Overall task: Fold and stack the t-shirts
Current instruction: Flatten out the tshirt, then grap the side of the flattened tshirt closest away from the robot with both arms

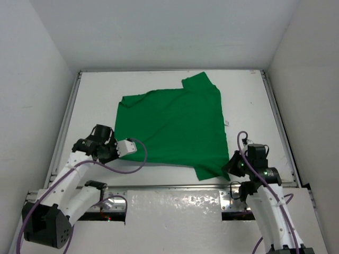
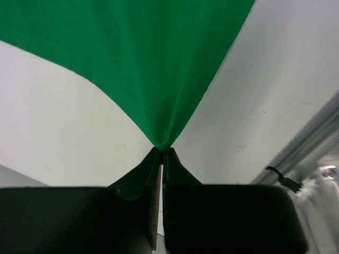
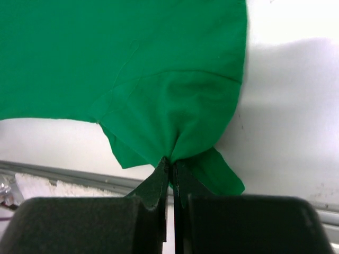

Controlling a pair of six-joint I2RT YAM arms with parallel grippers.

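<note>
While the t-shirt (image 1: 175,127) lay spread flat on the table (image 1: 249,100), the left gripper (image 2: 161,154) and right gripper (image 3: 171,162) each pinched 1 near corner, jaws closed tight on cloth. Advised: lift both corners evenly, with the near edge taut.

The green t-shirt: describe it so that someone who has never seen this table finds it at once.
On the white table, one large cloth lies spread across the middle. It is the t-shirt, plain bright green with short sleeves, its near corners pinched by the left gripper and the right gripper. It is the only cloth and the only green thing there.
</note>
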